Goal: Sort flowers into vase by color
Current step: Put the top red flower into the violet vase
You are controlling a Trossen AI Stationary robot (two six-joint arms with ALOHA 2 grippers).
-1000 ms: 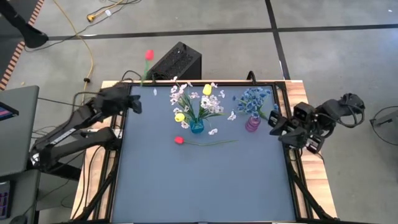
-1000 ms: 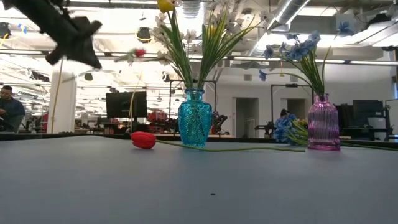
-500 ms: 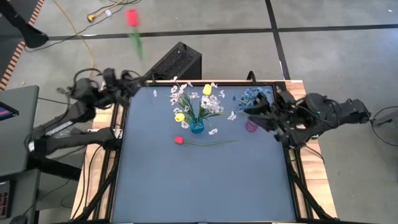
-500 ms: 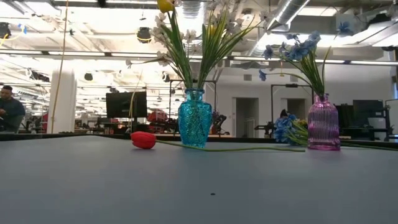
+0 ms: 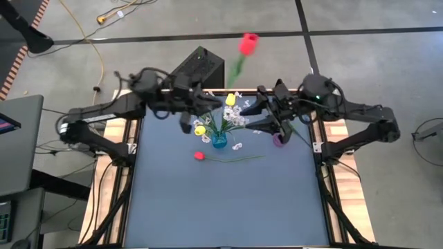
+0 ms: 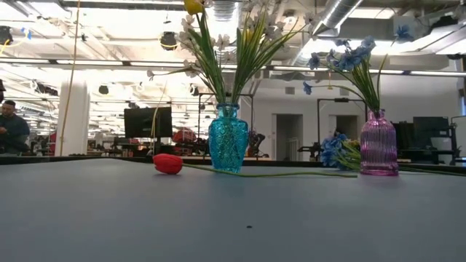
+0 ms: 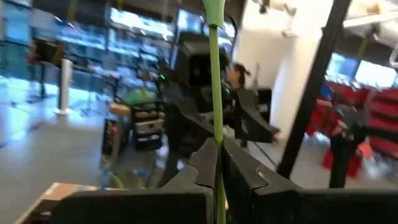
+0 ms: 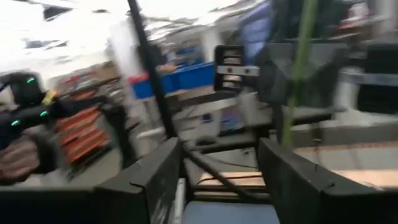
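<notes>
My left gripper point(image 5: 216, 101) is over the far middle of the table and is shut on a red tulip point(image 5: 248, 43), which it holds high above the bouquet. My right gripper point(image 5: 256, 116) point(image 8: 221, 163) hangs open beside it, near the pink vase point(image 5: 279, 140). The pink vase holds blue blossoms point(image 5: 280, 107). The blue vase point(image 5: 219, 141) point(image 6: 228, 138) holds yellow tulips point(image 5: 200, 129) and white sprays. A second red tulip point(image 5: 199, 156) point(image 6: 167, 164) lies flat on the table, with its stem pointing toward the right edge. The low view shows neither gripper. My left gripper pinches the red tulip's green stem point(image 7: 217, 163) between its two fingers point(image 7: 239, 174). The stem runs out past the fingertips and up to the bud point(image 5: 248, 43), which is out of the wrist view. The flower is lifted clear of the table and the vases.
A black box point(image 5: 197, 68) sits past the table's far edge. The two vases stand close together at the far middle. More blue blossoms point(image 6: 336, 151) show low beside the pink vase. The near half of the grey table point(image 5: 221, 207) holds nothing else. A person point(image 6: 10, 125) is in the room behind.
My left arm has swung from the table's far left corner toward the middle. It carried the red tulip up and rightward over the blue vase. My right arm has reached from the right edge leftward to the pink vase. The vases and the lying tulip have stayed put.
</notes>
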